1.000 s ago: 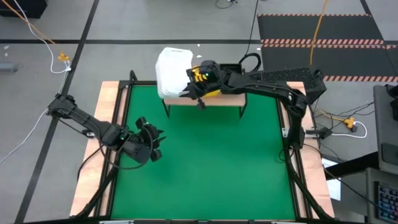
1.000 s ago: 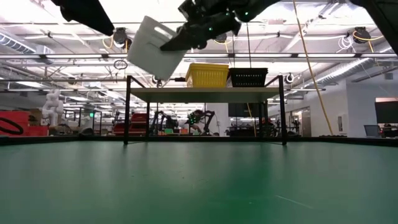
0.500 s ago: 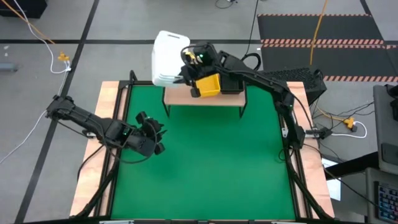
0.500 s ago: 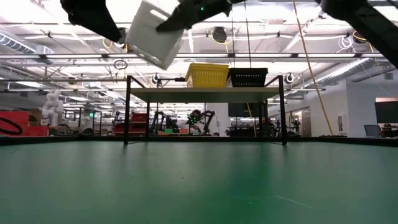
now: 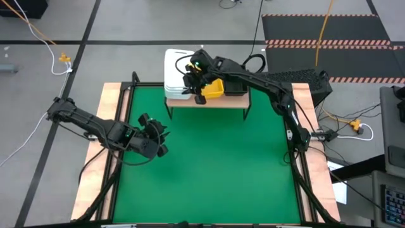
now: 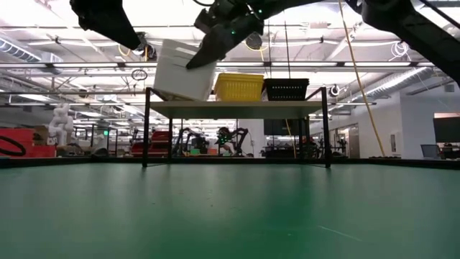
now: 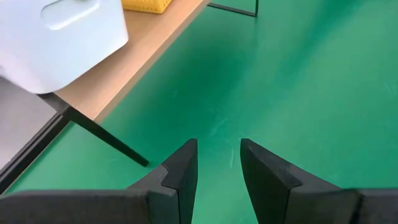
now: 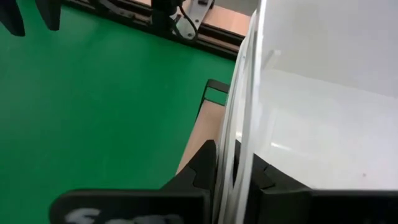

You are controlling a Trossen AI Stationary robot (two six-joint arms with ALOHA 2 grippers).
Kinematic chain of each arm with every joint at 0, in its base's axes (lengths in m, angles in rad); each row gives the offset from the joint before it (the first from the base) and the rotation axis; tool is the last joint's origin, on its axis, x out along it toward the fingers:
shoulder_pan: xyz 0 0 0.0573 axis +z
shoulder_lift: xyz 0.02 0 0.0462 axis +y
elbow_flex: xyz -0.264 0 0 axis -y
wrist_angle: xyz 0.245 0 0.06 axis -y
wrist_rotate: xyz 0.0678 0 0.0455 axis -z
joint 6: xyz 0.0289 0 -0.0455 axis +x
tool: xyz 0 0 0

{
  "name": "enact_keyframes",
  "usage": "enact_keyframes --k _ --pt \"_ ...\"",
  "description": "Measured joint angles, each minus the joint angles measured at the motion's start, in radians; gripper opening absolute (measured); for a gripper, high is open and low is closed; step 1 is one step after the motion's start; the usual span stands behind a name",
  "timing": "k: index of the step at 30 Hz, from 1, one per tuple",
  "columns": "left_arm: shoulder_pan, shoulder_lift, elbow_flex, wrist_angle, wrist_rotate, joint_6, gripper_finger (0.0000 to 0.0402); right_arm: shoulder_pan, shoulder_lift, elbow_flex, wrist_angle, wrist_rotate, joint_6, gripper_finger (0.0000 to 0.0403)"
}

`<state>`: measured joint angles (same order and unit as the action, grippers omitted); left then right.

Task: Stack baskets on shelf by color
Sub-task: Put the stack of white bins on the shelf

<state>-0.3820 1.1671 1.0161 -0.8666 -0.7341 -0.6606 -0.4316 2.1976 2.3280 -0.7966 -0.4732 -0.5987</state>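
A white basket (image 5: 178, 71) (image 6: 182, 72) sits slightly tilted at the left end of the wooden shelf (image 5: 218, 101) (image 6: 237, 106), with my right gripper (image 5: 193, 83) (image 8: 236, 177) shut on its side. A yellow mesh basket (image 5: 215, 88) (image 6: 239, 86) stands in the middle of the shelf. A black mesh basket (image 6: 287, 88) stands at the shelf's right end, mostly hidden under the right arm in the high view. My left gripper (image 5: 155, 137) (image 7: 217, 168) is open above the green mat, in front of the shelf's left leg. My right gripper pinches the white basket's right side wall at its rim (image 8: 246, 130), one finger (image 8: 208, 168) outside and the other (image 8: 264, 180) inside. It comes slanting from above and the right. The rim shows as several thin white layers. The basket's low corner (image 6: 207, 98) is at the board; whether it rests there I cannot tell.
The green mat (image 5: 209, 164) lies open between the shelf and the table's near edge. Thin black shelf legs (image 6: 146, 129) (image 7: 99, 134) stand at the mat's far side. Wooden table borders (image 5: 104, 139) run along both sides.
My right gripper swung the white basket up and toward the far left, then brought it down over the shelf's left end. The basket turned from steeply tipped to nearly level. The yellow basket, earlier covered by the arm, now shows.
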Motion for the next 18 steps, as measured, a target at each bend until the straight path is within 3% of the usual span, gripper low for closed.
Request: enact_keyframes --k 18 --pt "-0.002 0.0 0.0 -0.002 0.0 -0.009 0.0124 0.016 -0.031 -0.031 -0.066 0.01 0.031 0.0017"
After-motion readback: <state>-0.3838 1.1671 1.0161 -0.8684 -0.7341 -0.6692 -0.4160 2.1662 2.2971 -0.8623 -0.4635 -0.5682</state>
